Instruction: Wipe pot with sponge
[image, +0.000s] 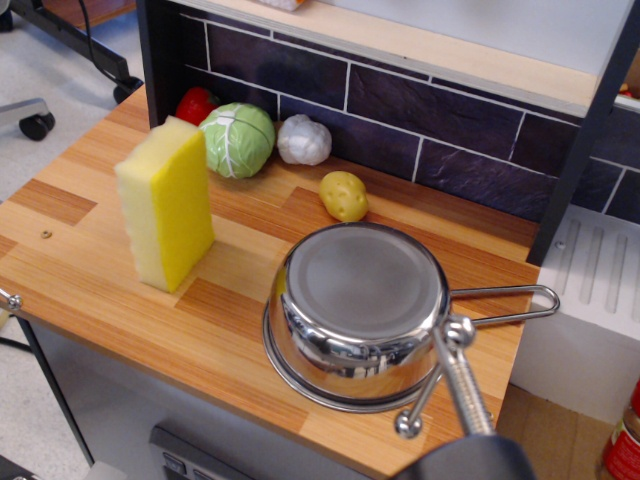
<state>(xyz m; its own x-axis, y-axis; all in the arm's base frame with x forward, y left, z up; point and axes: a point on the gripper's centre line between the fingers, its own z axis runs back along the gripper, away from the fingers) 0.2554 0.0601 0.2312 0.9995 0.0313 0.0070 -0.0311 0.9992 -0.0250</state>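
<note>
At the near edge of the picture, a fixed metal fitting (440, 375) with shiny rods is standing at the bottom right; one thin rod ending in a small ball (408, 426) is angling down to the left, while a thicker ribbed rod (465, 385) is running towards the dark base below. The two rods are spreading apart in a narrow V, their upper ends lying over the rim side of the pot by the root of its handle; whether they are touching it I cannot tell.

The small shiny stainless-steel saucepan (355, 310) is sitting upside down on the striped wooden countertop (90, 270), near its front right part. Its flat dull-grey base is facing up, its mirror-like round wall is reflecting the surroundings, and its flared rim is resting on the wood. Its long thin wire-loop handle (510, 300) is pointing right.

To the left, well apart from the pot, the thick rectangular block of bright yellow foam (168, 205) is standing on end, a paler yellow-white layer showing on its left face.

Farther back, a small yellow potato (344, 195) is lying just behind the pot. Against the dark tiled back wall (470, 140), a white garlic bulb (303, 140), a green cabbage (238, 140) and a red vegetable (196, 103) are lining up.
</note>
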